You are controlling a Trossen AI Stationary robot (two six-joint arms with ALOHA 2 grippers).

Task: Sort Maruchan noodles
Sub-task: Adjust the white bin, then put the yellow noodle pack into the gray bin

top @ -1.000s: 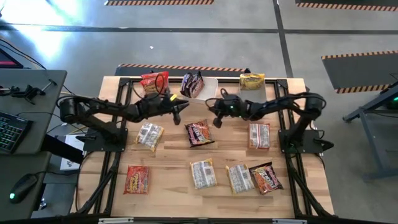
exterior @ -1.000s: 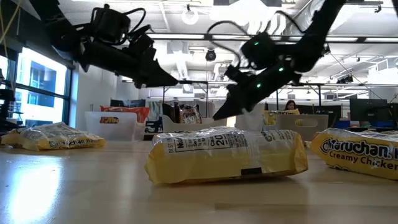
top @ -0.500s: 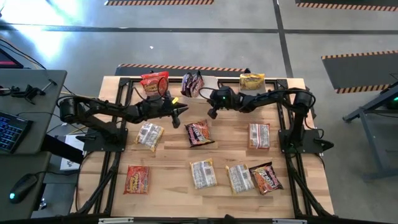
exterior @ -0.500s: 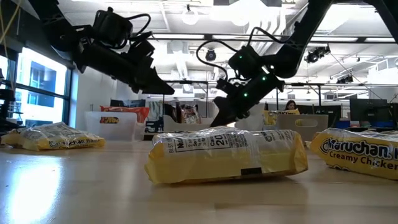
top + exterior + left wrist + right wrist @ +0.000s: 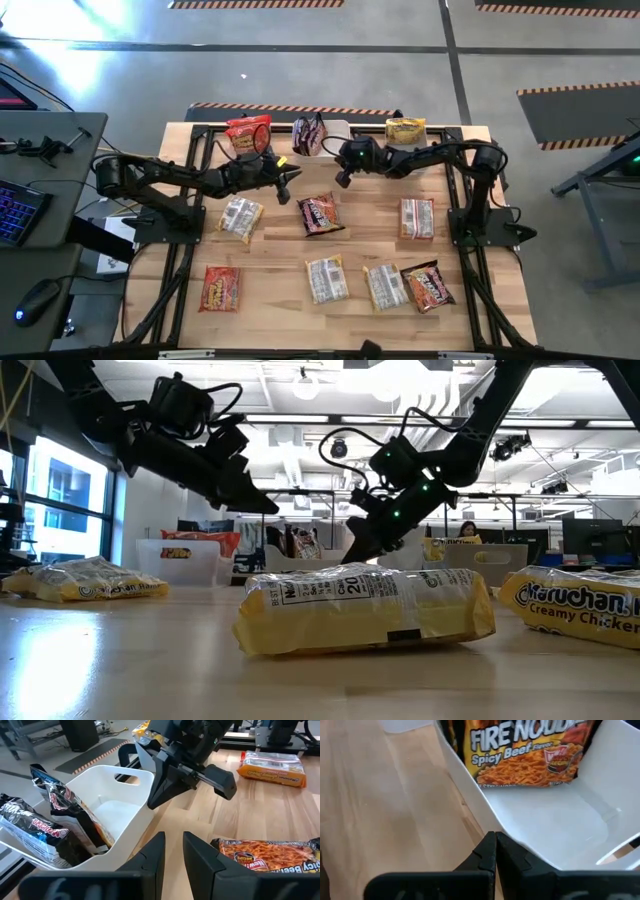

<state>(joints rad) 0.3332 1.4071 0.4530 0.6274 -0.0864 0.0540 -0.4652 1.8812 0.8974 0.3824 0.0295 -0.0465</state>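
Three white tubs stand along the far edge: the left one holds a red packet [image 5: 248, 133], the middle tub [image 5: 338, 128] a dark Spicy Beef packet [image 5: 525, 750] leaning on its wall, the right one a yellow packet [image 5: 405, 130]. Several more packets lie flat on the table, among them a dark one [image 5: 320, 213] and yellow ones [image 5: 240, 217] [image 5: 416, 217]. My left gripper [image 5: 174, 837] hovers over the table near the middle tub, empty, with a narrow gap between its fingers. My right gripper [image 5: 495, 836] is shut and empty, pointing down-left at the middle tub's near wall [image 5: 560, 830]. My right gripper has its shut fingertips right at the middle tub's near wall [image 5: 142, 812], slanting down from the table's right. Whether they touch the wall, I cannot tell.
On the near half lie a red packet [image 5: 220, 288], two yellow packets [image 5: 326, 279] [image 5: 384, 285] and a dark one [image 5: 428, 286]. Bare wood shows between the two rows of packets. Both arm bases stand at the table's left and right sides.
My right gripper has moved from over the table's middle toward the far edge and a little left, up to the middle tub, staying shut; for the last half second it has moved only slightly. My left gripper has dipped slightly.
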